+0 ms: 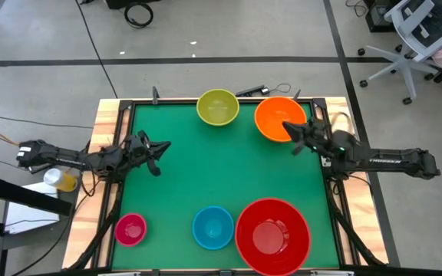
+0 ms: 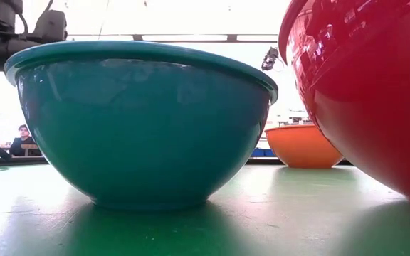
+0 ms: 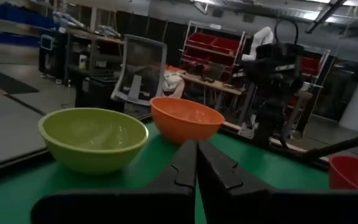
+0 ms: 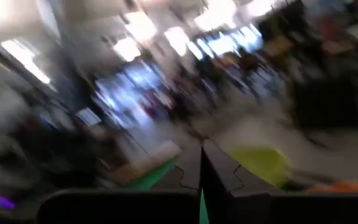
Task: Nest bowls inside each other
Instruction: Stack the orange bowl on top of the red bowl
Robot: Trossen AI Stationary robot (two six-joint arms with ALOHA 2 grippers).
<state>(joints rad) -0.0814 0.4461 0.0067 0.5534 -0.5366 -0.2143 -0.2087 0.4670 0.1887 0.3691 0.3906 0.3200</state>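
Note:
Five bowls stand upright on their bases on the green table point(image 1: 221, 172). The yellow-green bowl point(image 1: 218, 106) and the orange bowl point(image 1: 276, 115) are at the far edge. The pink bowl point(image 1: 130, 228), blue bowl point(image 1: 212, 227) and large red bowl point(image 1: 272, 234) are in a row along the near edge. My left gripper point(image 1: 159, 149) is shut at the left edge, with nothing between its fingers point(image 3: 196, 163). My right gripper point(image 1: 291, 132) is shut and holds nothing point(image 4: 201, 163). In the high view it shows over the orange bowl's right rim.
A wooden frame point(image 1: 113, 115) borders the table. A dark tool and a cord point(image 1: 263, 90) lie at the far edge. The middle of the table is bare green. In the low view the blue bowl point(image 2: 144, 128) and the red bowl point(image 2: 361, 92) fill the foreground, and a person point(image 2: 23, 139) sits far off.

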